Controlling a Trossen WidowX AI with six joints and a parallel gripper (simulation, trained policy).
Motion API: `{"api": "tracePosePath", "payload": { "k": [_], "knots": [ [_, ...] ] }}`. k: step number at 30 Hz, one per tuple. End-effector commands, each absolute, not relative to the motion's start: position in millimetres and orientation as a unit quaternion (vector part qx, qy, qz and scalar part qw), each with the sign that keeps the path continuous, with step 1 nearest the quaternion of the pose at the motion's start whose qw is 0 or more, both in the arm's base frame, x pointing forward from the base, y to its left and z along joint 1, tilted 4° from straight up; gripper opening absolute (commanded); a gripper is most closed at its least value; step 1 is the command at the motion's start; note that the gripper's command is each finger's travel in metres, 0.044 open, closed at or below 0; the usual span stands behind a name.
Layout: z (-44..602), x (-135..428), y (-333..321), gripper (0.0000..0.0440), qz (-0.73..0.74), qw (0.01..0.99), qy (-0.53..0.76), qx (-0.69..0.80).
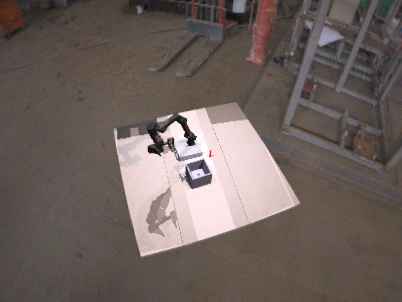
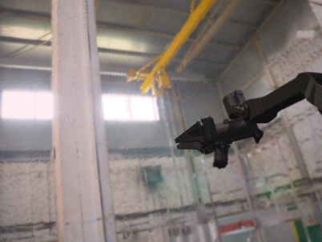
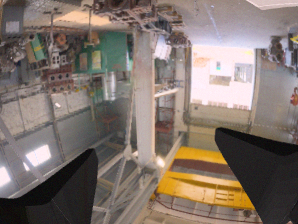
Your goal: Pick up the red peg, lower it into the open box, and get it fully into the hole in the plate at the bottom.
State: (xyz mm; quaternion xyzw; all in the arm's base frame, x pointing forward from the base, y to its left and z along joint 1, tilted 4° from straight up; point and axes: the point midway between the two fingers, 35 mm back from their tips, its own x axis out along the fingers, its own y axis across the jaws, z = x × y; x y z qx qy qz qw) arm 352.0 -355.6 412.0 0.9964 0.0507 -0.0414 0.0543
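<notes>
The red peg (image 1: 210, 153) is small and lies or stands on the pale table, behind and to the right of the box; it is too small to tell its pose surely. The open grey box (image 1: 201, 181) shows a light plate (image 1: 201, 172) at its bottom, with a small dark spot near the middle. My gripper (image 1: 150, 149) (image 2: 176, 143) (image 3: 157, 145) is open, with nothing between its fingers. It is raised high, to the left of the box and well away from the peg. The peg and box are not in the wrist view.
A low pale block (image 1: 189, 155) is beside the arm's foot, behind the box. The table (image 1: 265, 175) ends in straight edges above the workshop floor. The wrist view shows workshop structures and a yellow beam. Arm shadows fall on the left side of the table.
</notes>
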Motion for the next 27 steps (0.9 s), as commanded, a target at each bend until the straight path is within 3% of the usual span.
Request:
{"api": "tracePosePath", "payload": {
  "k": [1,2,15,27],
  "knots": [
    [409.4,354.1,-353.9,0.0425,-0.044,0.053,0.053,0.996],
    [406.5,357.1,-350.7,0.0440,-0.048,0.049,0.057,0.996],
    [378.6,423.6,-234.4,0.0437,-0.109,0.027,0.131,0.985],
    [348.9,434.6,-108.9,0.0433,-0.180,0.060,0.198,0.962]
  ]
}}
